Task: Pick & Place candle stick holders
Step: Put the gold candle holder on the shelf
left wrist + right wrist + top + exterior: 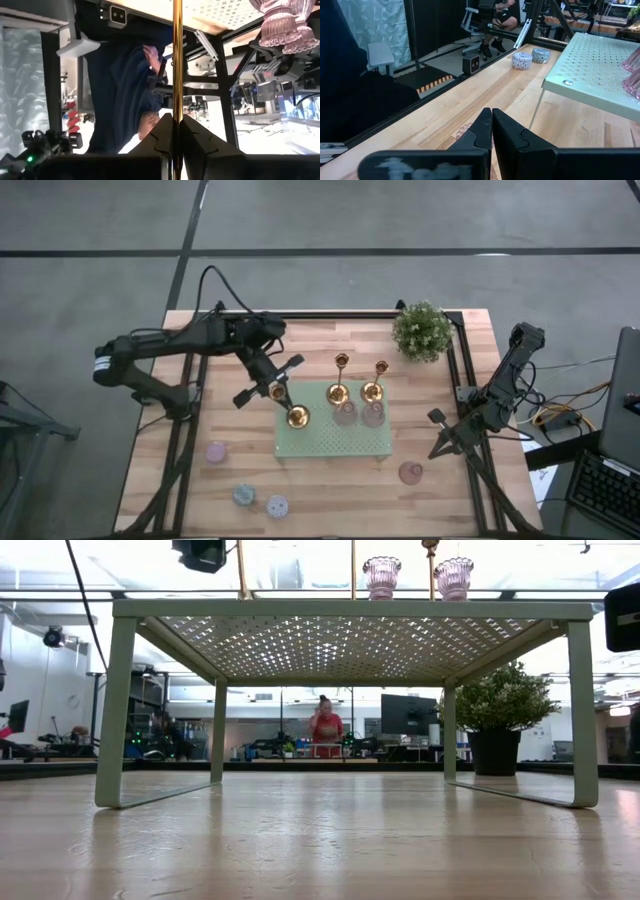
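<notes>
The wooden surface (pixel 330 480) carries a green rack (pixel 333 442). The left gripper (pixel 277 390) has its fingers (pixel 162 135) pinched on a gold holder (pixel 297 416) on the rack; its cup is visible. The right gripper (pixel 440 442) idles closed, empty, near a pink holder (pixel 410 472).

Left tool (pixel 174 131) closed on the thin gold candle stick holder stem (pixel 177 60); two pink glass holders (pixel 280 25) beyond on the perforated rack (pixel 220 12).

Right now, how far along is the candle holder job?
Done: two gold holders and two pink holders stand on the green rack. In hand: the left hand grips a third gold holder over it. Left: four small holders on the table. Right hand waits shut.
</notes>
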Tool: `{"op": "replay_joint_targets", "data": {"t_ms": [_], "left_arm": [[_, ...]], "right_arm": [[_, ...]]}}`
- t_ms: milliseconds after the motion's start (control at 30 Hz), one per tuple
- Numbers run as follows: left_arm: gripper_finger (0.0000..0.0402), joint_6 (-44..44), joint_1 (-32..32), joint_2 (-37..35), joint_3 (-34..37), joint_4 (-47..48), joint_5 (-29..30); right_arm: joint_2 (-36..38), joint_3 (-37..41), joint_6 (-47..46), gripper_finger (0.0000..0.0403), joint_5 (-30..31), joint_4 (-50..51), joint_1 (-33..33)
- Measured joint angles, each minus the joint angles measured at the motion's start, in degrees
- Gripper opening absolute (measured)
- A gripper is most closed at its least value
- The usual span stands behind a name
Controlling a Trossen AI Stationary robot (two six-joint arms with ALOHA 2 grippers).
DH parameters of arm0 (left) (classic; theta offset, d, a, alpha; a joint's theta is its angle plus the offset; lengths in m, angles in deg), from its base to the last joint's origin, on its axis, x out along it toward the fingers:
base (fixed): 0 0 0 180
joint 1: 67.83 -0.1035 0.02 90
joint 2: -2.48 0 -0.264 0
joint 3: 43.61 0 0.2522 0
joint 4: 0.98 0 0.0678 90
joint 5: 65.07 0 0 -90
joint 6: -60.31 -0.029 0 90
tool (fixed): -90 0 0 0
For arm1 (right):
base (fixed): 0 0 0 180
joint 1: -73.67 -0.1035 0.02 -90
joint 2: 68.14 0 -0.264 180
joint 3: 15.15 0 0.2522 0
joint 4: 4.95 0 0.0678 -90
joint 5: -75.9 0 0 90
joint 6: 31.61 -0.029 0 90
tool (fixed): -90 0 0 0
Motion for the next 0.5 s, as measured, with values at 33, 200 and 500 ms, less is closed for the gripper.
{"op": "replay_joint_targets", "data": {"t_ms": [33,200,500], "left_arm": [[0.0023,-0.27,-0.49,0.42,0.00,-0.21,-0.79],[0.0023,-1.09,-2.65,2.24,0.00,-0.85,-1.05],[0.0023,-6.52,-6.21,5.51,0.02,-1.18,-2.26]], "right_arm": [[0.00,0.00,-0.07,0.0008,0.01,0.02,0.01],[0.00,0.00,-0.07,0.0008,0.00,0.01,0.01],[0.00,0.00,-0.06,0.0008,-0.01,0.00,0.00]]}}
